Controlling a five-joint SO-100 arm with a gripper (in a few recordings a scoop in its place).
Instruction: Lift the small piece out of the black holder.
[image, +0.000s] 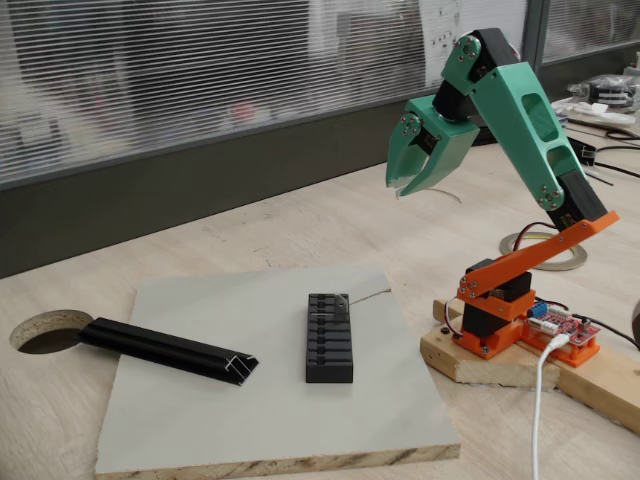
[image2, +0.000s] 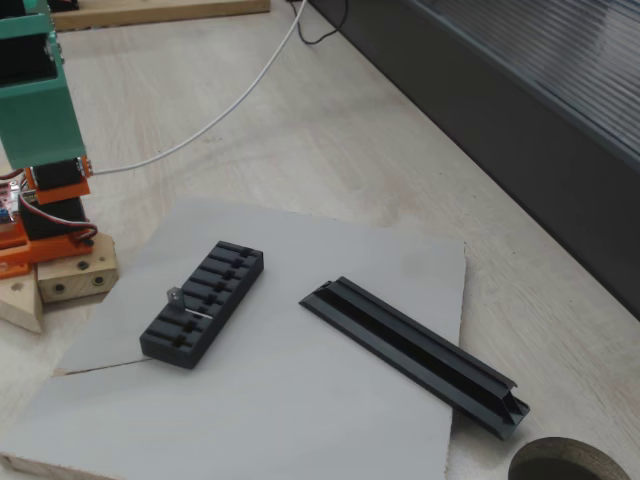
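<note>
**Reach phase: hand high, piece still seated in holder**

Left to right in a fixed view: round hole (image: 45, 331) cut in the tabletop (image: 300, 225), then long black rail (image: 168, 351) lying diagonally on the grey board (image: 250, 420). Not the target, ignore. Next, black holder (image: 330, 338) near board centre, long axis running away from camera, slots crosswise. Small piece (image: 343, 299) barely visible at the holder's far end, thin crack in the board running off to the right of it. Clearer in another fixed view: small piece (image2: 174, 296) standing up out of a slot of the black holder (image2: 204, 301), second or so from the near-left end, slightly tilted.

Further right, hand (image: 412, 178) raised well above the board, well apart from holder, fingers nearly closed, nothing between them. Green arm (image: 520, 120) folded back over orange base (image: 500, 315) on wooden block.

Step in hand, as judged: approach and descend. To do well:
- Swing left and down to the holder's far end, not its middle.
- Spread fingers before straddling the tab, one finger each side across its flat faces.
- Come down vertically; slanted entry likely to knock tab or shove holder, which looks unfixed on the board.
- Close gently, pull straight up along slot so tab does not jam.

Tiny target, easy to miss; slow final descent advised.
</note>
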